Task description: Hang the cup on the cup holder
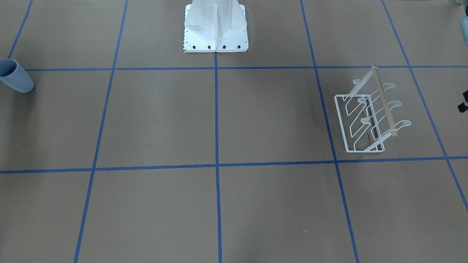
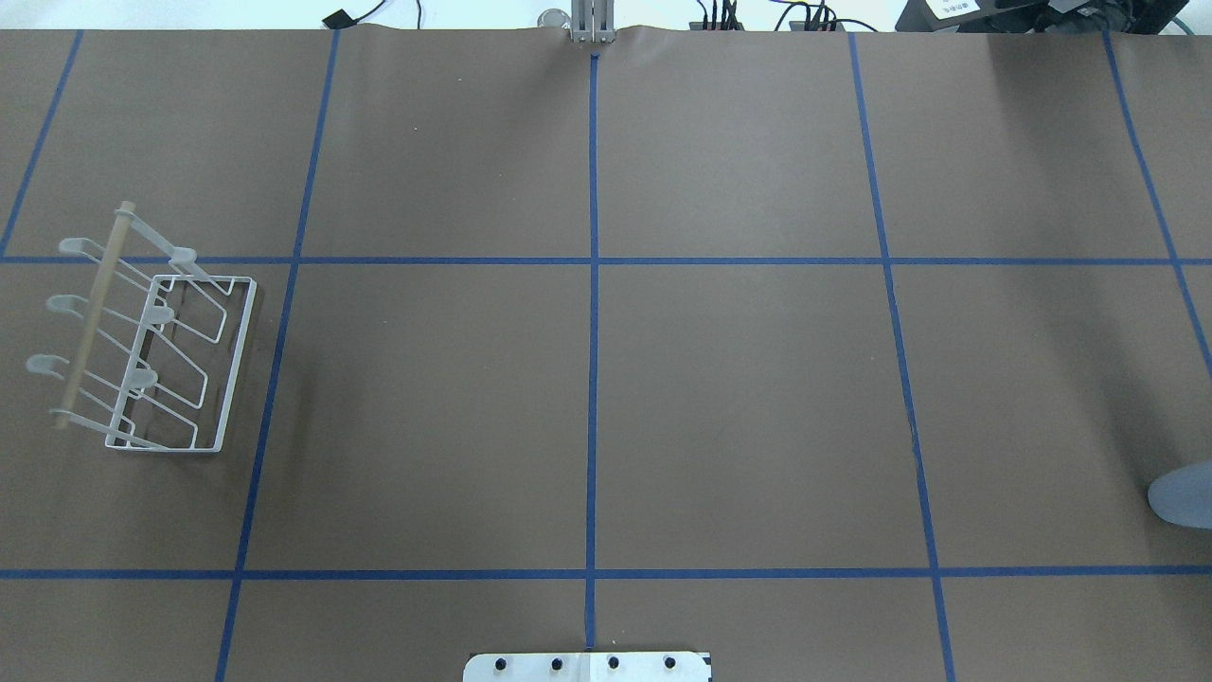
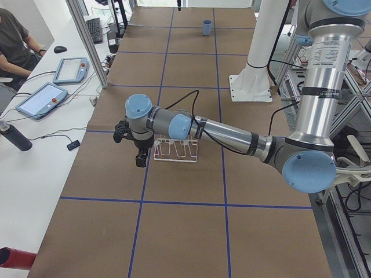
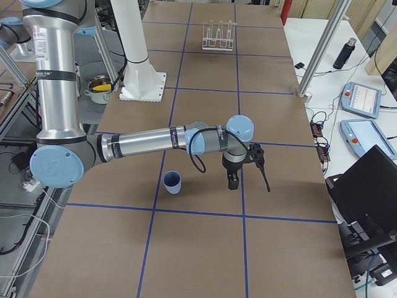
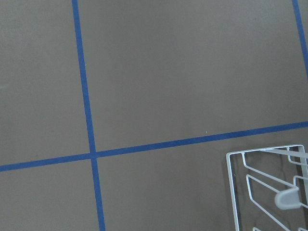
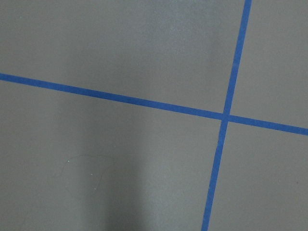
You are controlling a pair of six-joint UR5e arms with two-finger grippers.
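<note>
The pale blue cup (image 1: 16, 76) stands upright at the table's end on my right side; it also shows in the overhead view (image 2: 1184, 494) and the exterior right view (image 4: 172, 182). The white wire cup holder (image 1: 369, 117) with its wooden dowel stands at the other end, empty, also in the overhead view (image 2: 151, 360). My left gripper (image 3: 139, 160) hangs just beside the holder (image 3: 175, 149), apart from it. My right gripper (image 4: 234, 181) hangs beside the cup, apart from it. Only the side views show them, and both are open. The left wrist view shows the holder's corner (image 5: 269, 187).
The white pedestal base (image 1: 215, 33) stands at the robot's edge of the table. Blue tape lines grid the brown surface. A side bench holds tablets (image 3: 45, 97) and a dark bottle (image 3: 14, 137). A laptop (image 4: 366, 198) sits off the table's far side.
</note>
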